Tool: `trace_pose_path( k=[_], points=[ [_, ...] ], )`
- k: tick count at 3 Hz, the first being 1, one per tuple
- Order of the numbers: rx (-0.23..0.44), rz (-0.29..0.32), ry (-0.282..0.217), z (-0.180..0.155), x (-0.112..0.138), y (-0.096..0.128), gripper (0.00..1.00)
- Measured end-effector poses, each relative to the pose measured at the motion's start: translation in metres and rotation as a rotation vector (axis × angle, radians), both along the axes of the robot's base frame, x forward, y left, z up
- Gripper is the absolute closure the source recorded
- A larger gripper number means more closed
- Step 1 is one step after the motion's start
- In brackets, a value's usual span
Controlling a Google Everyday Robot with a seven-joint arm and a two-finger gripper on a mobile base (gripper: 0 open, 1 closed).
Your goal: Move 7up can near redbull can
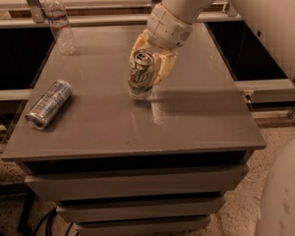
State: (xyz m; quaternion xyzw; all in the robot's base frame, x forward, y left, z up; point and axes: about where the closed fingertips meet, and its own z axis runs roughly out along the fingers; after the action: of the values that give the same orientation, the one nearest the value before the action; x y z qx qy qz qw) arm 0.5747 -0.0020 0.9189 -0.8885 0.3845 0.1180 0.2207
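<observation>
The 7up can, white with a green logo, is upright near the middle of the grey table, its base at or just above the tabletop. My gripper comes down from the upper right and is shut on the 7up can, its cream fingers wrapping the can's upper part. The redbull can, slim and silver-blue, lies on its side near the table's left edge, well to the left of the 7up can.
A clear plastic water bottle stands at the table's back left corner. The table sits on a cabinet with drawers. My white arm fills the upper right. A rail runs behind the table.
</observation>
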Motion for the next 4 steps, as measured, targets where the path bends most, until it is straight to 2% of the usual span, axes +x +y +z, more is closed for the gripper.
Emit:
trace_pose_path(
  k=[4],
  points=[
    [0.032,0.128,0.009,0.004,0.000,0.050,1.00]
  ],
)
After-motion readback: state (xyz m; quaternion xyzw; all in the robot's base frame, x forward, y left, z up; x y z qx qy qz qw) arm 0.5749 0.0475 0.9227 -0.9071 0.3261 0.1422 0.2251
